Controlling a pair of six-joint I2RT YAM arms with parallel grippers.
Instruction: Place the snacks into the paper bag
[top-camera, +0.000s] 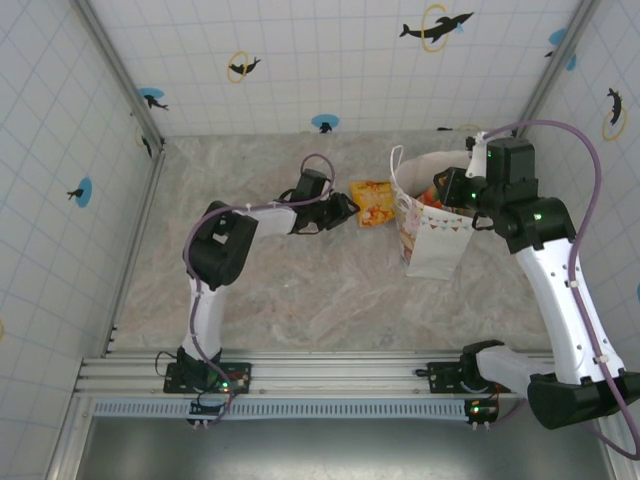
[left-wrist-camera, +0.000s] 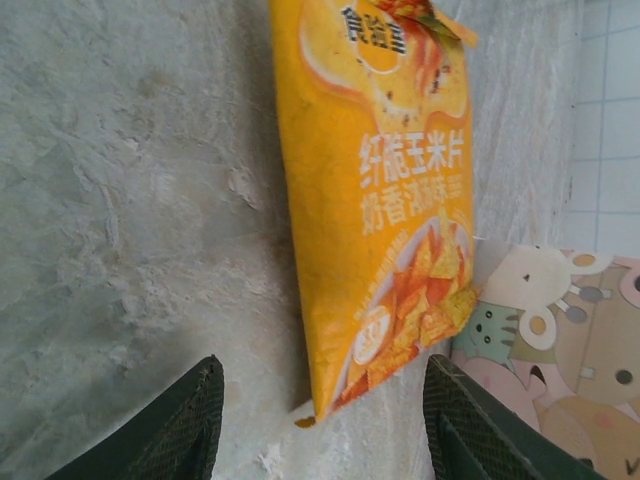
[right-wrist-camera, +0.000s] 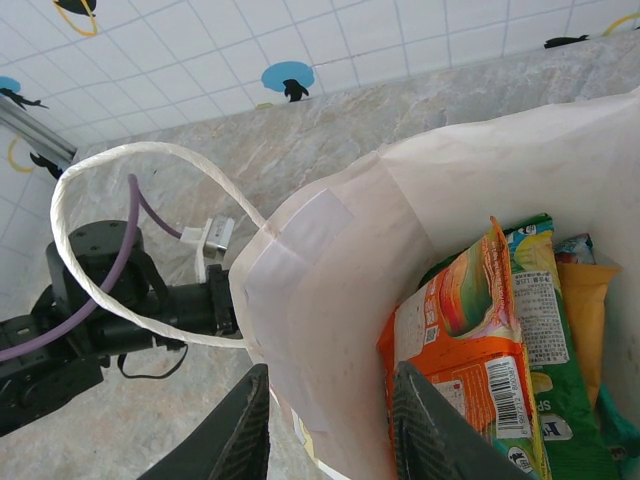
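A yellow snack packet lies flat on the marble table just left of the white paper bag. My left gripper is open, a finger on either side of the packet's near corner and clear of it. In the top view the left gripper sits right at the packet. My right gripper is part open astride the bag's near wall, holding the mouth open. Inside the bag stand an orange packet, a green packet and a yellow one.
The bag's white cord handle loops out toward the left arm. A pastel cartoon print lies just right of the yellow packet. Tiled walls close in the table on three sides.
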